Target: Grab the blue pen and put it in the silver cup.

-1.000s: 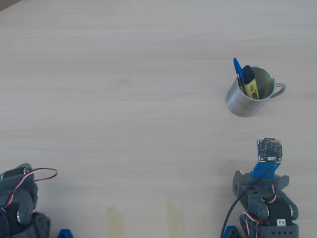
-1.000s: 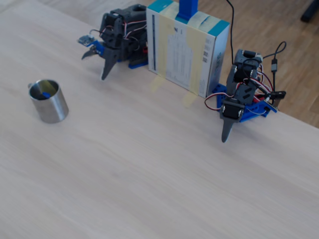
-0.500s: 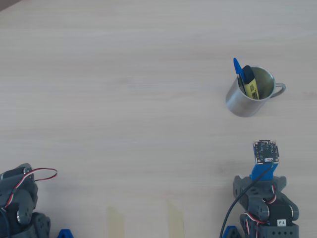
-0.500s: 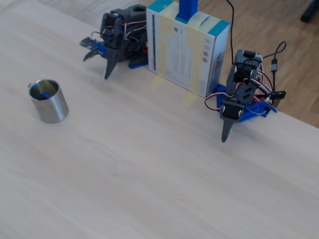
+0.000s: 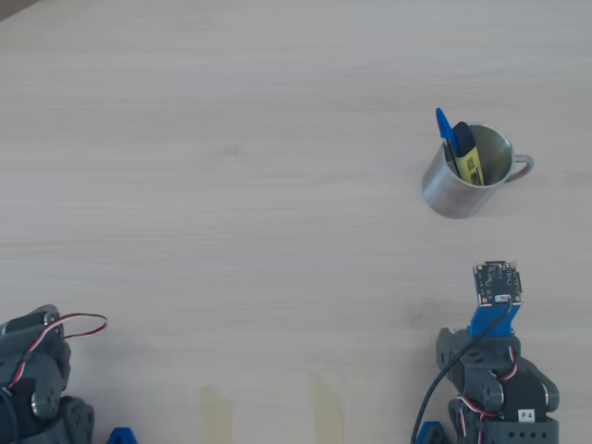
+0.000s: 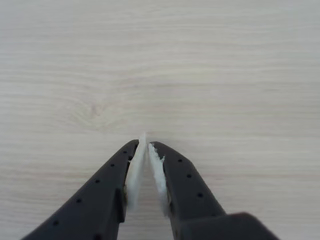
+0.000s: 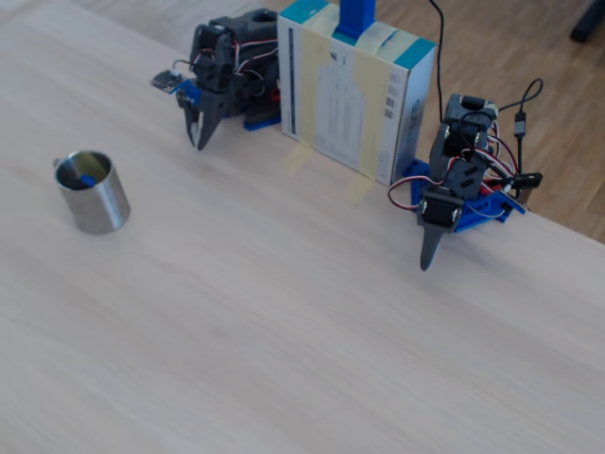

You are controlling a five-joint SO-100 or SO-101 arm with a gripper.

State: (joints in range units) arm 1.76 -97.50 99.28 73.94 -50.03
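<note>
Inside the silver cup (image 5: 465, 176) stands the blue pen (image 5: 445, 129), its cap leaning on the rim beside a yellow marker (image 5: 468, 157), so the job looks done to me. Back near my base, my pincer (image 6: 146, 147) is nearly closed and empty above bare surface (image 6: 160, 65).

The gripper (image 6: 146, 145) has black fingers with white pads. Under it the table (image 5: 231, 139) is pale wood with fine grey grain. Well ahead of it, the shiny silver cup (image 5: 455, 191) holds the blue pen (image 5: 444, 127) and a yellow marker (image 5: 468, 160) with black cap.
</note>
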